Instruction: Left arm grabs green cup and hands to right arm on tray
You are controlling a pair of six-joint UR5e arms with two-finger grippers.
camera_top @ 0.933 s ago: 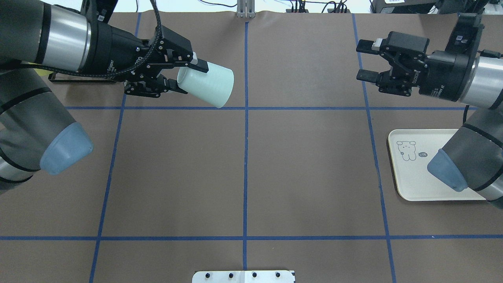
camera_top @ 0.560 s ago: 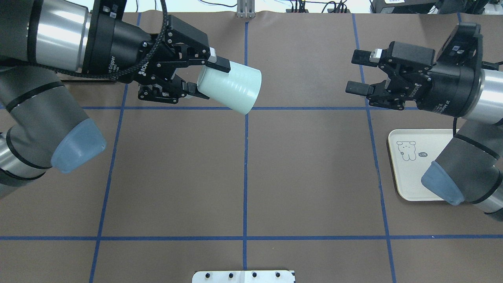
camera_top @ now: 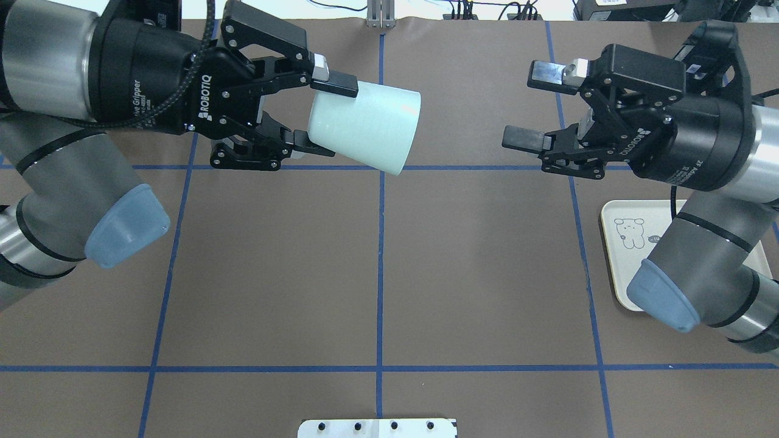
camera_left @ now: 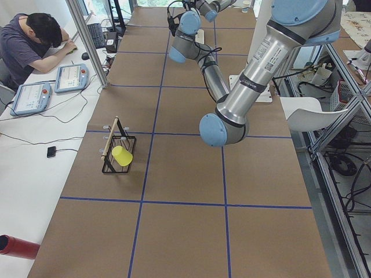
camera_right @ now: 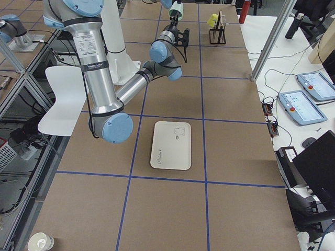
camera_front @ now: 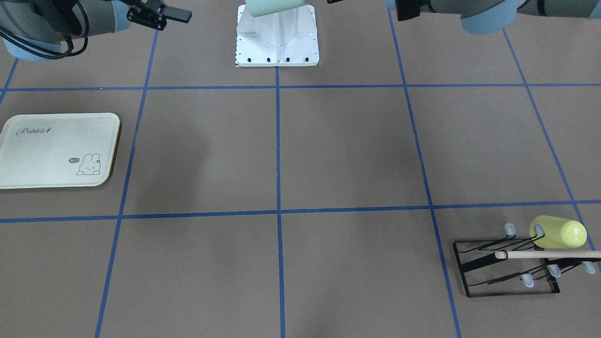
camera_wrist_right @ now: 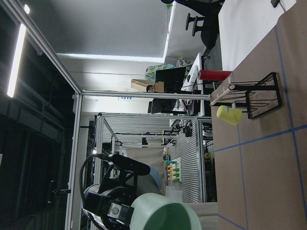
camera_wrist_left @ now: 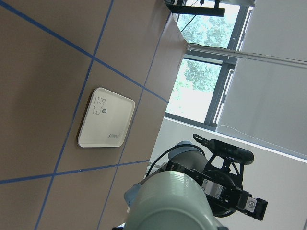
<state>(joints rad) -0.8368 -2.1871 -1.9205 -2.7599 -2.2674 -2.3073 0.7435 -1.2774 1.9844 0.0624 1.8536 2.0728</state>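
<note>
The green cup (camera_top: 371, 131) is pale mint and lies sideways in the air, its open mouth toward the right arm. My left gripper (camera_top: 327, 115) is shut on the cup's base end, above the table's far middle. My right gripper (camera_top: 530, 104) is open and empty. It faces the cup's mouth with a clear gap between them. The cup also shows at the top edge of the front view (camera_front: 274, 6) and in both wrist views (camera_wrist_left: 172, 201) (camera_wrist_right: 163, 213). The tray (camera_top: 633, 234) lies flat and bare on the right, partly under the right arm, and shows whole in the front view (camera_front: 56, 150).
A black wire rack (camera_front: 507, 270) with a wooden bar holds a yellow-green cup (camera_front: 558, 233) near the left arm's far corner. The white base plate (camera_top: 377, 427) sits at the table's near edge. An operator (camera_left: 35, 40) sits at a side desk.
The left arm has carried the cup to the right, toward the middle line. The right arm has moved left toward it, gripper still open. The gap between them has narrowed.
</note>
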